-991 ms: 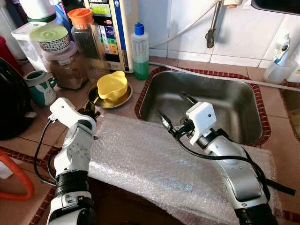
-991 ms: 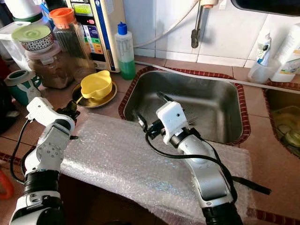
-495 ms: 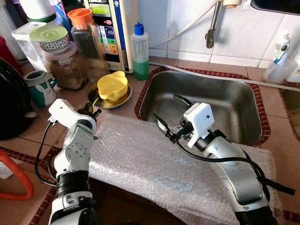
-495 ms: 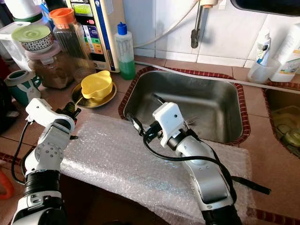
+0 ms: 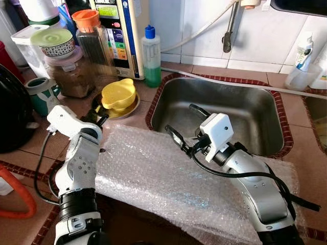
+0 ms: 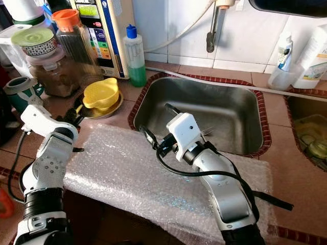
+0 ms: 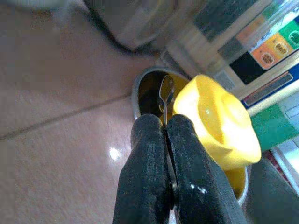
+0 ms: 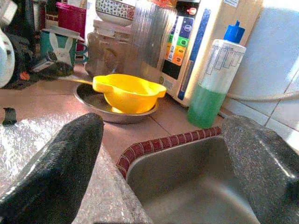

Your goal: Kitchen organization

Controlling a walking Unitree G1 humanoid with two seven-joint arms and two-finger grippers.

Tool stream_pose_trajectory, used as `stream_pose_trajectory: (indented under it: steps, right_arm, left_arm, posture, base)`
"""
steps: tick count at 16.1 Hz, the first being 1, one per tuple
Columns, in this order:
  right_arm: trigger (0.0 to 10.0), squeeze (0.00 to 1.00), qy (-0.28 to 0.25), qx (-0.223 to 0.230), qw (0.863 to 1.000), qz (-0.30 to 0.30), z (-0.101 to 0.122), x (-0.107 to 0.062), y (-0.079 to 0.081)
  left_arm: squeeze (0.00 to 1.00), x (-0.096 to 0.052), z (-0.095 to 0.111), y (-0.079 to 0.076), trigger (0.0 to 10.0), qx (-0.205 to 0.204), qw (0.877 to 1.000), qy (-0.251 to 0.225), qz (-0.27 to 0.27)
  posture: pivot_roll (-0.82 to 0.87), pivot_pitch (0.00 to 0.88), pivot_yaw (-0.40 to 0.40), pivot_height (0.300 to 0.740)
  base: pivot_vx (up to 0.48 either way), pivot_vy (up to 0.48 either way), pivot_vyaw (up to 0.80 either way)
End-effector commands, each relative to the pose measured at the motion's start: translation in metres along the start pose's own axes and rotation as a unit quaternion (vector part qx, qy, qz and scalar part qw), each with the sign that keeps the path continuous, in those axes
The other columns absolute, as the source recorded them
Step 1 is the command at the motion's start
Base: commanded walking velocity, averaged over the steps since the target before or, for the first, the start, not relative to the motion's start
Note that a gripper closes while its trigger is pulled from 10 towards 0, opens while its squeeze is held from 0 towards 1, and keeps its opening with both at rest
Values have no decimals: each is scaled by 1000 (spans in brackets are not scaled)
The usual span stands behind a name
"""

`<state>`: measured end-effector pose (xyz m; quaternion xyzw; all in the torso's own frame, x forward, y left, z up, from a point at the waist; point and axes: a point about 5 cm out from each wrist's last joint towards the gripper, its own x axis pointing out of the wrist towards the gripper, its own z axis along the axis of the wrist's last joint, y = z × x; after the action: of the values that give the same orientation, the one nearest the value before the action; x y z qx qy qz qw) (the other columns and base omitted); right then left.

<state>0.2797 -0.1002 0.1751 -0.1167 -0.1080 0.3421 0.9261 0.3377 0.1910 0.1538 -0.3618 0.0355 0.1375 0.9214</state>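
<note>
Fingers pressed together, the left gripper (image 7: pixel 166 154) pinches the handle of a metal spoon (image 7: pixel 165 95) whose bowl lies in the round steel dish (image 5: pixel 134 103) beside an upright yellow bowl (image 5: pixel 118 94), on the tiled counter just left of the sink (image 5: pixel 240 104). The right gripper (image 5: pixel 185 125) hovers with fingers spread wide over the sink's near left corner, above the edge of a bubble-wrap sheet (image 5: pixel 163 173). A green soap bottle (image 5: pixel 152 56) stands behind.

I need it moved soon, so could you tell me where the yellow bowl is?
The yellow bowl sits on a metal plate, left of the sink, in front of the green soap bottle.
</note>
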Motion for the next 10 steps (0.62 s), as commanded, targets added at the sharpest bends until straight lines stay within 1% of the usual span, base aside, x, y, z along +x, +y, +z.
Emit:
stream_pose_trajectory:
  steps: [1, 2, 4, 6, 7, 8, 9, 10]
  right_arm:
    - [10000, 420, -9, -6, 1000, 6, 6, 2, 2]
    - [10000, 420, -10, -7, 1000, 2, 6, 2, 1]
    - [10000, 400, -13, 0, 1000, -15, 7, 3, -2]
    - [10000, 349, -14, 0, 999, -32, 7, 4, -7]
    - [10000, 294, -14, 1, 999, -43, 7, 5, -10]
    - [10000, 133, -17, 15, 997, -68, 7, 5, -16]
    - [10000, 0, -22, 42, 994, -100, 7, 6, -23]
    - [10000, 0, -30, 76, 988, -133, 8, 7, -31]
  left_arm:
    - [0, -4, 15, -2, 0, 24, 998, -50, -12]
    - [0, -5, 18, -7, 0, 29, 997, -64, -33]
    - [0, -8, 18, -15, 0, 22, 995, -67, -69]
    - [0, -10, 20, -22, 0, 26, 992, -78, -94]
    - [0, -11, 21, -28, 0, 25, 990, -83, -115]
    - [0, -13, 18, -36, 0, 12, 986, -70, -149]
    - [0, -15, 9, -46, 0, -19, 982, -32, -186]
    - [0, -19, 1, -55, 0, -51, 973, 1, -224]
  posture:
    - [33, 49, 84, 740]
    - [33, 48, 82, 740]
    - [33, 48, 80, 740]
    - [31, 48, 79, 740]
    - [31, 47, 79, 740]
    - [32, 47, 79, 740]
    - [32, 46, 79, 740]
    - [33, 44, 79, 740]
  base:
    - [0, 0, 0]
    - [0, 0, 0]
    - [0, 0, 0]
    - [0, 0, 0]
    - [0, 0, 0]
    - [0, 0, 0]
    - [0, 0, 0]
    - [0, 0, 0]
